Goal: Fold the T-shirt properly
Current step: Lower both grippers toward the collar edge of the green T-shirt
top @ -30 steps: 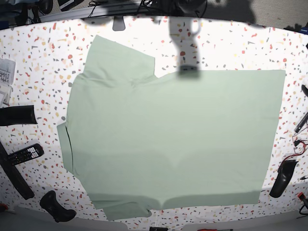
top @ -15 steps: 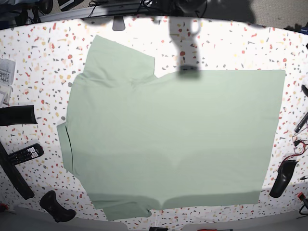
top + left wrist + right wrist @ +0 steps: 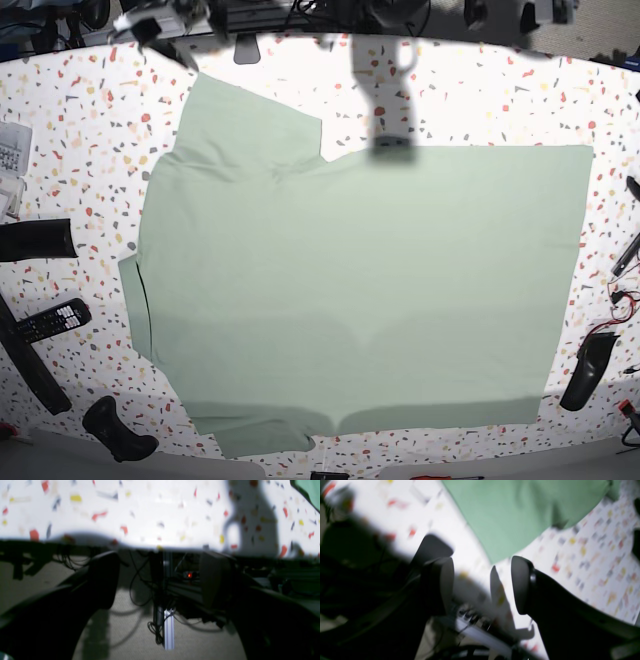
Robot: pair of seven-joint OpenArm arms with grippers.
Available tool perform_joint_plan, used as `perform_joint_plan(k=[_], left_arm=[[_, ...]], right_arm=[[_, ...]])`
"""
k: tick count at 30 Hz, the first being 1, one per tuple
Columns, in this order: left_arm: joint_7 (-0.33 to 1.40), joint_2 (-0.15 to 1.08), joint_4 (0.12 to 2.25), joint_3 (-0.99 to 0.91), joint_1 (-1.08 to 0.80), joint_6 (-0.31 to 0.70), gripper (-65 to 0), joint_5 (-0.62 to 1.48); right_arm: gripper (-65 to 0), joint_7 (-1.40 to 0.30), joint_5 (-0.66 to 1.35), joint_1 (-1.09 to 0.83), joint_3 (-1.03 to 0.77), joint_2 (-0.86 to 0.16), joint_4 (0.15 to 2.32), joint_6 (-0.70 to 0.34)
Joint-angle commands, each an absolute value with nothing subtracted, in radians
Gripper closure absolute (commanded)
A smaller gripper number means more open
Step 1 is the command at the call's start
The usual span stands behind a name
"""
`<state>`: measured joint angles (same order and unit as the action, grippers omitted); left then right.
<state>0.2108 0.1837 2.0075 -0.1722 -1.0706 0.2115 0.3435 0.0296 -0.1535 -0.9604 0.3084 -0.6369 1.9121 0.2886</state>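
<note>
The T-shirt point(image 3: 360, 290), pale mint green, lies spread flat over most of the speckled table point(image 3: 480, 100), one sleeve pointing to the far left. In the right wrist view my right gripper point(image 3: 482, 585) hangs open and empty over the table's edge, just short of the T-shirt's sleeve corner point(image 3: 520, 512). The base view shows it at the far left edge point(image 3: 150, 25). My left gripper point(image 3: 160, 580) is open and empty beyond the table's far edge, over the floor. Only a corner of the T-shirt point(image 3: 311, 488) shows at the upper right of its view.
A remote control point(image 3: 55, 318) and black tools point(image 3: 35, 240) lie along the table's left side, with a black handle point(image 3: 115, 428) near the front left. A black object point(image 3: 588, 370) and cables point(image 3: 625, 295) sit at the right. A mount's shadow point(image 3: 385, 100) falls above the shirt.
Parts of both arms have come into the base view along the table's far edge. The T-shirt lies as before.
</note>
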Motion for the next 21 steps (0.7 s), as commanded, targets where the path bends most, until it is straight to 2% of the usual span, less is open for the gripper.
perform_joint_plan(k=[1, 5, 11, 17, 21], left_arm=[[0.211, 0.189, 2.035, -0.177, -1.071, 0.217, -45.1, 0.35], [0.307, 0.189, 2.062, -0.177, -1.013, 0.217, -45.1, 0.35], [0.313, 0.189, 2.069, -0.177, -0.92, 0.232, -45.1, 0.315], [0.305, 0.189, 2.068, -0.177, -0.85, 0.247, -45.1, 0.254], [0.247, 0.189, 2.069, -0.177, -0.85, 0.247, -45.1, 0.255]], right_arm=[[-35.4, 0.052, -0.158, -0.95, 0.307, -0.645, 1.931, 0.3], [-35.4, 0.052, -0.158, -0.91, 0.307, -0.646, 1.959, 0.3], [-35.4, 0.037, -0.158, -0.892, 0.307, -0.646, 2.0, 0.356], [-35.4, -0.231, -0.173, -0.892, 0.307, -0.648, 2.0, 0.361], [-35.4, -0.371, -0.313, -0.896, 0.307, -0.676, 2.0, 0.376]])
